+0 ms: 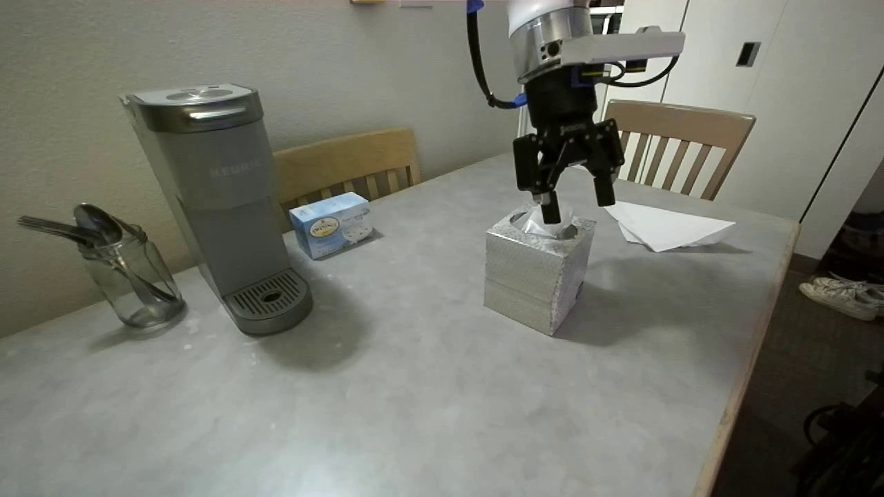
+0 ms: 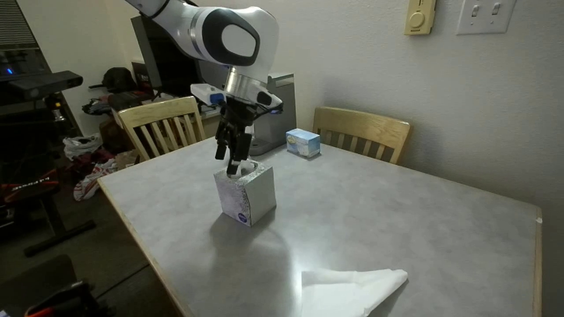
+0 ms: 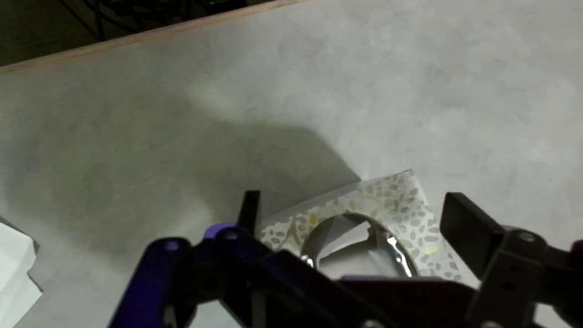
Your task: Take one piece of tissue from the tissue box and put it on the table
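Observation:
The tissue box (image 1: pixel 521 279) is a grey-white patterned cube standing on the grey table (image 1: pixel 414 400). It also shows in an exterior view (image 2: pixel 262 196) and in the wrist view (image 3: pixel 401 200). White tissue (image 1: pixel 542 224) sits at its round top opening; in the wrist view the tissue (image 3: pixel 344 239) lies in the opening, partly hidden by the gripper. My black gripper (image 1: pixel 577 205) is open above the box, fingers pointing down and apart. In the wrist view the fingertips (image 3: pixel 354 200) stand on either side of the opening, with nothing between them. A folded white sheet (image 1: pixel 666 224) lies on the table.
A grey coffee maker (image 1: pixel 228 200) stands beside a glass jar (image 1: pixel 141 290) with cutlery. A light blue tea box (image 1: pixel 335 224) is near the wall-side table edge. Wooden chairs (image 2: pixel 361 132) stand around the table. The same white sheet (image 2: pixel 343 290) shows near the table's front.

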